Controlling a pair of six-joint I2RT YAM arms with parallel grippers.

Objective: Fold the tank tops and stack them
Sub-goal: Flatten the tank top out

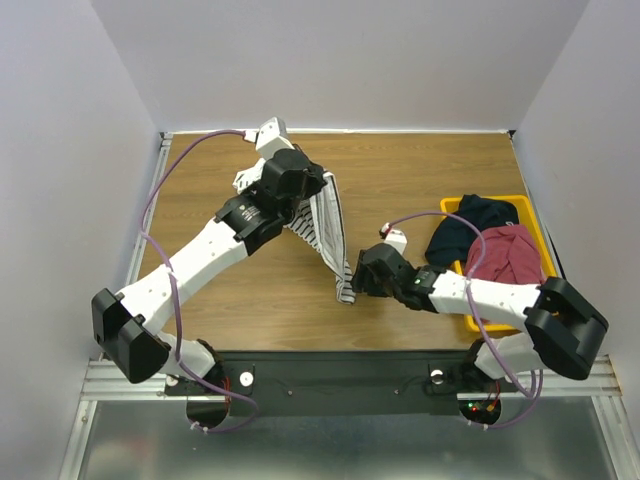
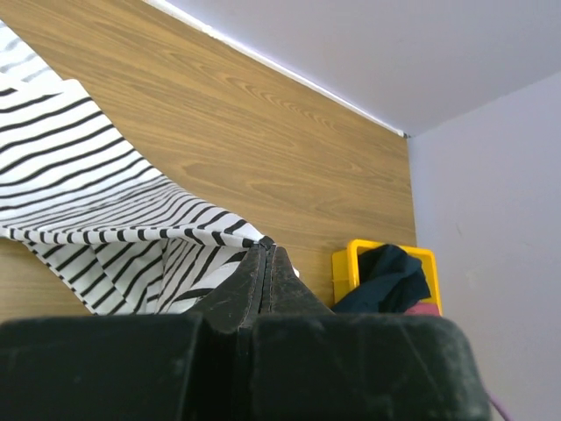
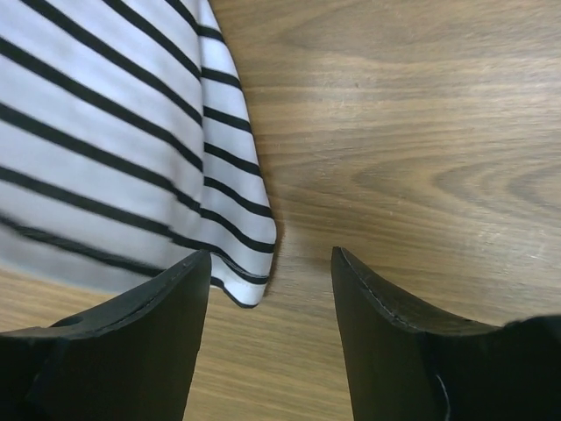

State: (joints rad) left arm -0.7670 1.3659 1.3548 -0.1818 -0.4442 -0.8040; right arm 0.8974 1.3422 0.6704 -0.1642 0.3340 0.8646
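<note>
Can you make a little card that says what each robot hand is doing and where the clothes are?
Left gripper: shut on the striped tank top, one end raised
Right gripper: open, beside that top's lower corner
Red tank top: in the yellow bin with a dark garment
Folding: not done

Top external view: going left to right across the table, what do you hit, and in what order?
striped tank top → right gripper → navy cloth → dark red tank top. The last two lie in the yellow bin. The left gripper overlaps the striped top, so it is left out.
</note>
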